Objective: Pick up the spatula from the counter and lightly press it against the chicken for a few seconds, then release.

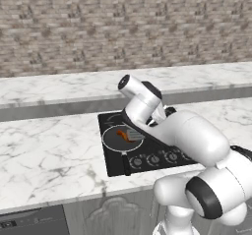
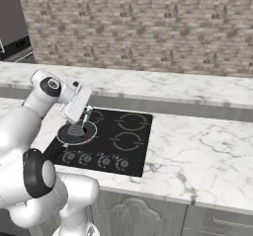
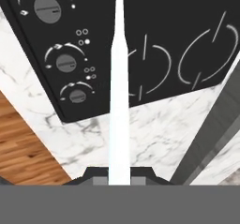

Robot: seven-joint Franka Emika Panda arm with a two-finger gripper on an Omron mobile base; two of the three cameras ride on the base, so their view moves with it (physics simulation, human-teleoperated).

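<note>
Gripping the spatula (image 3: 119, 101) by the end of its pale handle, the jaws are seen shut firmly on it, one dark tip at either side of the shaft. In the hand view the long axis of the spatula is presented as a straight line running from between the jaws at the bottom to the top edge, where the start of the grey blade is met. The black cooktop (image 3: 164, 31) and the marble desk (image 3: 140, 134) are crossed by that line.

In the right base view the handle is seen sloping steeply down from the hand, so that the blade end is carried lowest and is pointed into the pan (image 2: 62, 135). The blade is thus placed directly ahead of the jaws, at the far end of the tool, and no bend to either side is shown.

In the left base view the grey blade is laid over the right part of the pan, against the orange chicken (image 1: 123, 134); actual contact cannot be judged with certainty. The pan is set on the near left burner
</note>
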